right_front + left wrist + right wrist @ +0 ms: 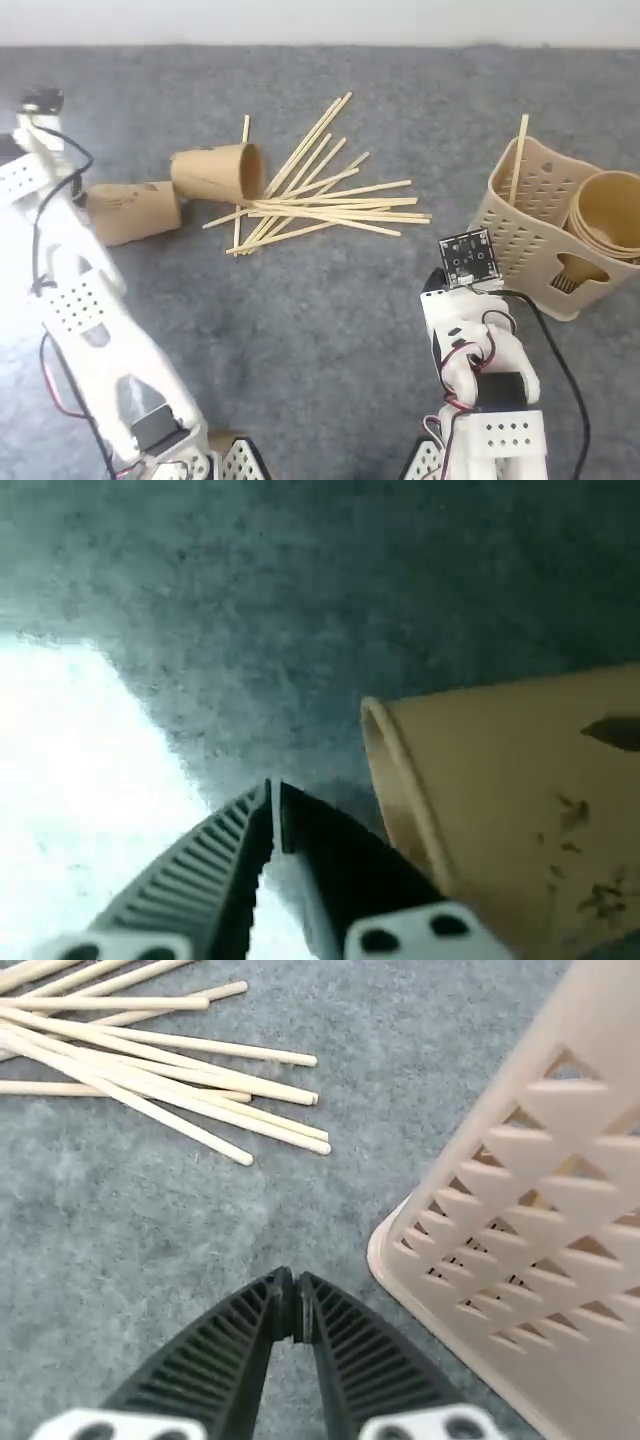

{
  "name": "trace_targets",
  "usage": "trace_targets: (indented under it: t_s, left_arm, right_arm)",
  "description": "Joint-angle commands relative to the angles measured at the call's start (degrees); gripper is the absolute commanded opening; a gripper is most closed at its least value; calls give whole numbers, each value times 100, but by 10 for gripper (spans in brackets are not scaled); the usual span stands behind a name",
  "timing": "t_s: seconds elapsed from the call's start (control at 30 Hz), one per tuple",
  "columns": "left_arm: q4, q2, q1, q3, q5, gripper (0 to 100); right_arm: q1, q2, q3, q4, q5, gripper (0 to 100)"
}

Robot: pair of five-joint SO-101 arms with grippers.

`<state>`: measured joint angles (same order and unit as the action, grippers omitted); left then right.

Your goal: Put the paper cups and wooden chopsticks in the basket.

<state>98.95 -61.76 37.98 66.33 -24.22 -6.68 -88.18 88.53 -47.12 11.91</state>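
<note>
Grey cloth on the counter bears two tipped paper cups beside scattered wooden chopsticks, the basket holds nested cups, and left claw and right claw are clenched empty.

1 grey mat of coarse, felt-like fabric covers the work surface from the near edge to the far edge and out to the right edge. Its texture is mottled, with lighter and darker flecks, and it lies flat. This fabric also shows in the left wrist view and in the right wrist view. Along the far edge, the mat meets 1 pale, plain wall strip. At the left side, bright white glare covers part of the mat. The border of this glare runs at a slant in the left wrist view.
</note>
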Motion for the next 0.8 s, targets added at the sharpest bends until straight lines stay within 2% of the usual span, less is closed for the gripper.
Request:
trace_targets:
  t_s: [0.0, 0.23, 0.33, 0.57, 0.77]
  left_arm:
    - [193, 1011, -316, -673, 53, 12]
    - [176, 2989, -1363, -3371, 9, 12]
    - [53, 3701, -1811, -4136, 26, 12]
    - [-440, 4527, -2066, -4365, 527, 12]
    - [-1037, 3727, -2127, -4338, 774, 12]
  right_arm:
    - [-40, -48, -62, 110, 105, 8]
    - [-40, -48, -53, 110, 105, 8]
    - [-40, -48, -53, 110, 105, 8]
    - [-40, -48, -53, 84, 105, 8]
    - [-40, -48, -53, 66, 105, 8]
